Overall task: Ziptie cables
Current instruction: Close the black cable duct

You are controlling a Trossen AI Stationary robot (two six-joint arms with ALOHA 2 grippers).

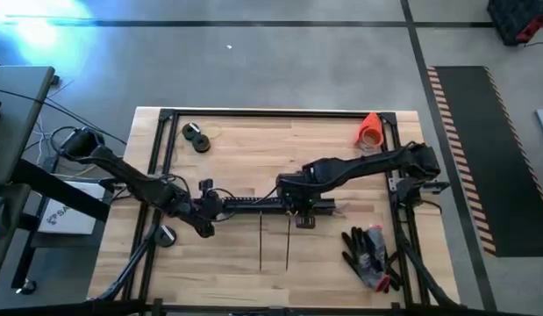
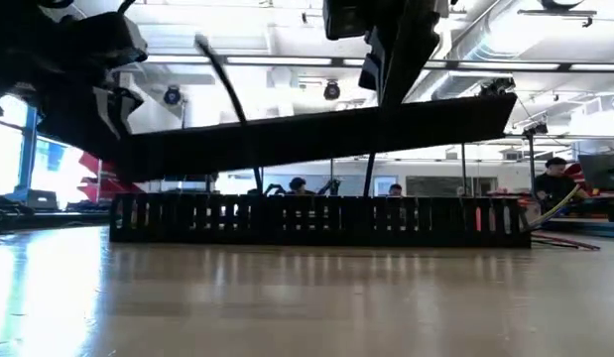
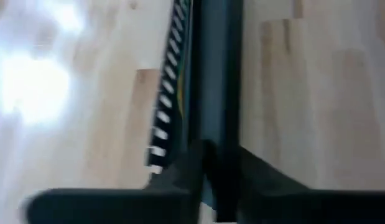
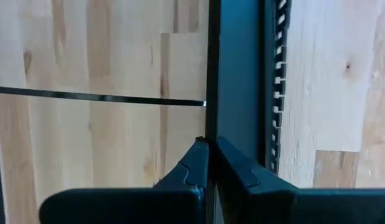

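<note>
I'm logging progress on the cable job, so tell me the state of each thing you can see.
left gripper: shut on the cover strip.
right gripper: shut on the cover strip.
cover strip: lifted, tilted above the slotted duct.
slotted duct: lying flat, uncovered.
zip ties: standing up out of the slotted duct, unfastened.
cables: ends trailing from duct, untied.

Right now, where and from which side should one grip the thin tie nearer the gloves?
Grip the thin tie near its end away from the slotted channel, straight from above, fingers across its width: it sticks up from the channel, and that end is clear of both arms. The right gripper and left gripper are shut on the long black strip.
</note>
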